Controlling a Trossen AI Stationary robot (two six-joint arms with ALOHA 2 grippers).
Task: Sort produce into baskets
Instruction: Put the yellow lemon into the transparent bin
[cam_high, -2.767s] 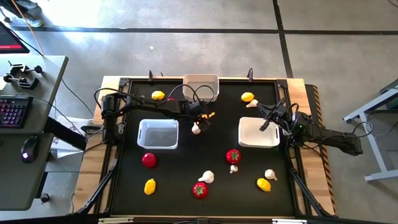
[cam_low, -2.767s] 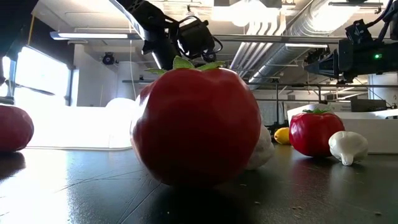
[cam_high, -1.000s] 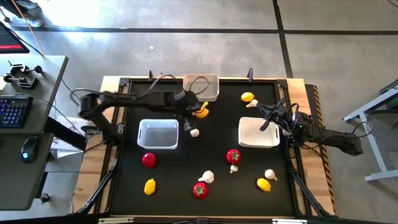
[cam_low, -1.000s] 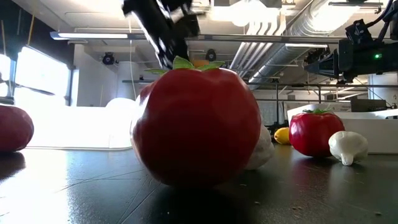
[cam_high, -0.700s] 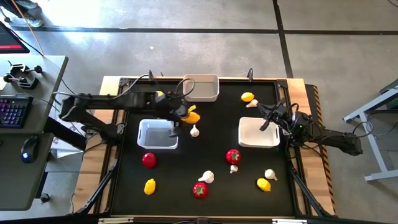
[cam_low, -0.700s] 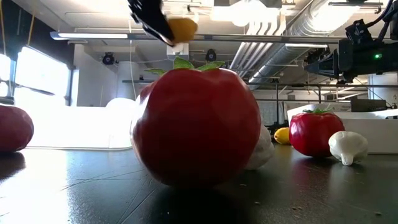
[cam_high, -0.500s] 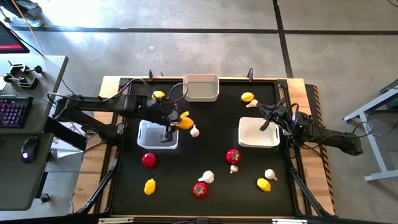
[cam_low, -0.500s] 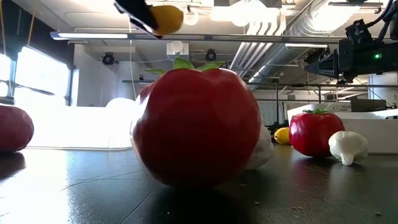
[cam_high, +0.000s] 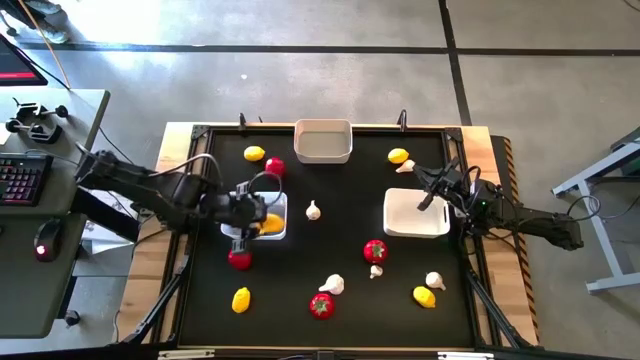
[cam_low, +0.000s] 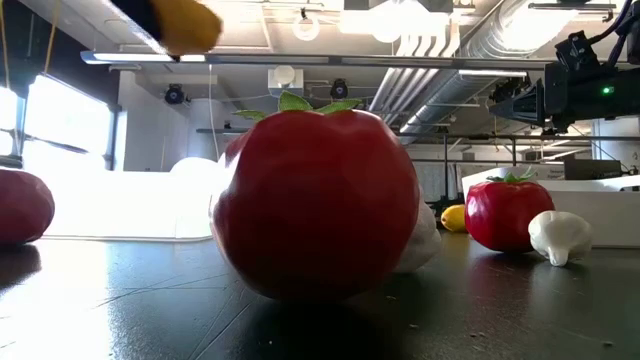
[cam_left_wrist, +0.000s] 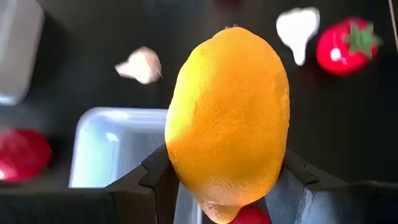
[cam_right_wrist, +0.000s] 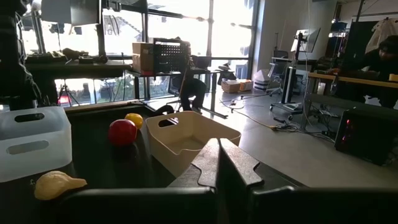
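My left gripper (cam_high: 262, 222) is shut on a yellow lemon (cam_left_wrist: 227, 118) above the left white basket (cam_high: 240, 204); the low view shows the lemon (cam_low: 185, 25) high up. Two more baskets stand at the far middle (cam_high: 322, 141) and at the right (cam_high: 416, 212). Lemons (cam_high: 254, 153), tomatoes (cam_high: 375, 251) and garlic bulbs (cam_high: 313, 210) lie scattered on the black mat. My right gripper (cam_high: 428, 192) is shut and hangs level by the right basket's far left corner, holding nothing. My left gripper pinches the lemon between its two fingers (cam_left_wrist: 158, 177), on its two long sides (cam_left_wrist: 180, 168) near the end closest to the wrist. The fingers slant down from the table's left and lie along the lemon. The lemon is lifted clear, above the left basket.
A tomato (cam_high: 239, 259) lies just near of the left basket, another tomato (cam_high: 274, 166) and a lemon just far of it. More produce lies along the near part of the mat (cam_high: 321, 305). A desk with a keyboard (cam_high: 20, 180) stands left of the table.
My left gripper has carried the lemon from beside the far middle basket toward the table's left and near edges, to above the left basket. The lemon has stayed in the hold, clear of the mat.
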